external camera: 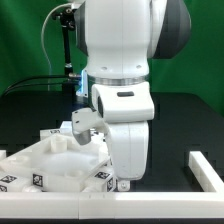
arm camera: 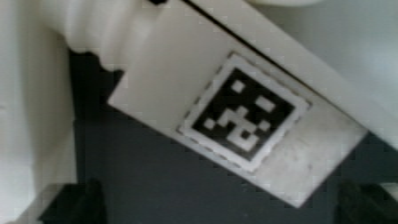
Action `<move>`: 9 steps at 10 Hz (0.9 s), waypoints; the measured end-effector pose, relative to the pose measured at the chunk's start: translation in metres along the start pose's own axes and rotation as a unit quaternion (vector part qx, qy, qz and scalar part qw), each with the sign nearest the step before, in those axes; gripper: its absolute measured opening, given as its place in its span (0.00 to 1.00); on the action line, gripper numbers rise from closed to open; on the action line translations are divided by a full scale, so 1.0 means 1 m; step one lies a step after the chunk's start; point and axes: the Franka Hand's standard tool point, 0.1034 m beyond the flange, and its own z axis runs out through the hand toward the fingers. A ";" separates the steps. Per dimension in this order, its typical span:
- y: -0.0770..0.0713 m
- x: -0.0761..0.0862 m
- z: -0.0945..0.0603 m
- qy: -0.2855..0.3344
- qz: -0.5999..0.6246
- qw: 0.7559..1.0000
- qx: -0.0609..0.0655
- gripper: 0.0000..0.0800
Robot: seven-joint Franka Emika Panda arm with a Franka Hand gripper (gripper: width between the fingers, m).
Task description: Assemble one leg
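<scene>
- the gripper [arm camera: 214, 205] is released: in the wrist view its two dark fingertips [arm camera: 63, 205] stand well apart, and only the dark table shows in the gap between them, so it grasps nothing.
- the leg [arm camera: 240, 112] is the white block with one black-and-white tag on its upper face. it lies on the table beyond the fingertips, not yet between them and not touching either.
- take a clock face laid on the gripper, with the two fingertips at 9 and 3 o'clock. the long edges of the leg then run roughly from 10 to 4 o'clock, so slantwise to the line of the jaws, neither along it nor square to it.
- in the exterior view the tabletop [external camera: 50, 165] fills the part between 7 and 9 o'clock of the picture. the gripper hangs low over its far edge, at about 6 o'clock from the big white link of the arm.
- the arm hides much there, and i cannot tell which white piece in that view is this same leg.
- my judgement: the coming move turns on this slant. the wrist should turn until the jaws face the two long sides, then shift over the leg and go down.
- if it closes askew, i think the leg may twist or slip out.
</scene>
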 end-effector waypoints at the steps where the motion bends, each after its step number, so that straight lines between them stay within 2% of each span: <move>1: -0.017 0.013 -0.002 -0.008 0.080 0.997 0.009 0.81; 2: -0.017 0.013 -0.002 -0.010 0.039 0.999 0.010 0.81; 4: -0.016 0.010 0.000 -0.010 0.042 0.999 0.011 0.81; 5: -0.010 0.002 -0.004 -0.007 -0.005 1.000 -0.012 0.81; 6: -0.007 -0.009 -0.007 -0.004 -0.026 0.999 -0.029 0.81; 7: -0.009 -0.006 -0.005 -0.004 -0.005 1.000 -0.023 0.81; 9: -0.008 -0.007 -0.006 -0.003 0.000 1.000 -0.025 0.81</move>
